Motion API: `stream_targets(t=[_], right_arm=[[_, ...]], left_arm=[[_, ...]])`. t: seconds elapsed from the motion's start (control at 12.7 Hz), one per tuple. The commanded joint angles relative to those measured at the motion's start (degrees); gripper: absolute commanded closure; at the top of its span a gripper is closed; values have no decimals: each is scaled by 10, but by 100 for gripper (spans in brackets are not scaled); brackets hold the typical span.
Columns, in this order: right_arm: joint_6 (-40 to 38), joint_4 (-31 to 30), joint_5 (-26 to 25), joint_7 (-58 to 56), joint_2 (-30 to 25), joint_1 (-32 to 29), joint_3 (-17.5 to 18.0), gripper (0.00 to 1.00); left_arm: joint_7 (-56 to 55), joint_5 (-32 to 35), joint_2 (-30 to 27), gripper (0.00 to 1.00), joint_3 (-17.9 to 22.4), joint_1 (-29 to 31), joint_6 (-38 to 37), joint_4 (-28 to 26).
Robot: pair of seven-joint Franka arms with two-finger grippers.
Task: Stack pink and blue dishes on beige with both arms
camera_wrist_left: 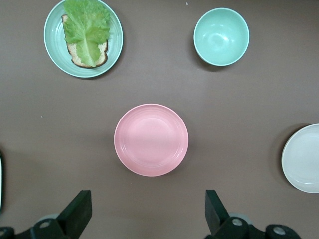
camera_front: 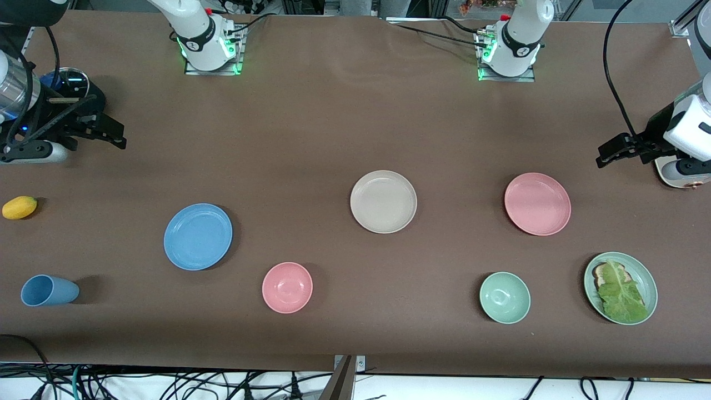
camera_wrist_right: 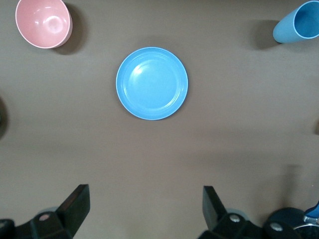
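Observation:
The beige plate (camera_front: 383,201) lies mid-table. The blue plate (camera_front: 198,236) lies toward the right arm's end, the pink plate (camera_front: 537,204) toward the left arm's end; both rest flat on the table, apart from the beige one. My right gripper (camera_front: 114,133) hangs open and empty over bare table at its own end; its wrist view shows the blue plate (camera_wrist_right: 152,83) ahead of the gripper (camera_wrist_right: 145,209). My left gripper (camera_front: 605,154) hangs open and empty over bare table at its end, with the pink plate (camera_wrist_left: 151,140) ahead of the gripper (camera_wrist_left: 148,214) and the beige plate (camera_wrist_left: 303,158) at the frame's edge.
Nearer the front camera stand a pink bowl (camera_front: 287,287), a green bowl (camera_front: 504,298), a green plate (camera_front: 647,280) with toast and lettuce, and a blue cup (camera_front: 49,290) on its side. A yellow fruit (camera_front: 19,207) lies at the right arm's end.

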Motion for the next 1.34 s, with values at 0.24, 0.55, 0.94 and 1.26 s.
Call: stream_targets(t=[0.24, 0.55, 0.94, 1.26], right_arm=[[1, 9, 1, 6, 18, -4, 2, 0], [3, 8, 0, -4, 25, -7, 1, 0], [55, 4, 0, -65, 96, -25, 1, 0], [111, -9, -9, -68, 146, -32, 1, 0]], left_arm=[[16, -4, 42, 0, -3, 5, -34, 9], [16, -1, 126, 0, -3, 3, -5, 35], [50, 19, 199, 0, -1, 46, 65, 25], [160, -6, 240, 0, -2, 100, 116, 4]])
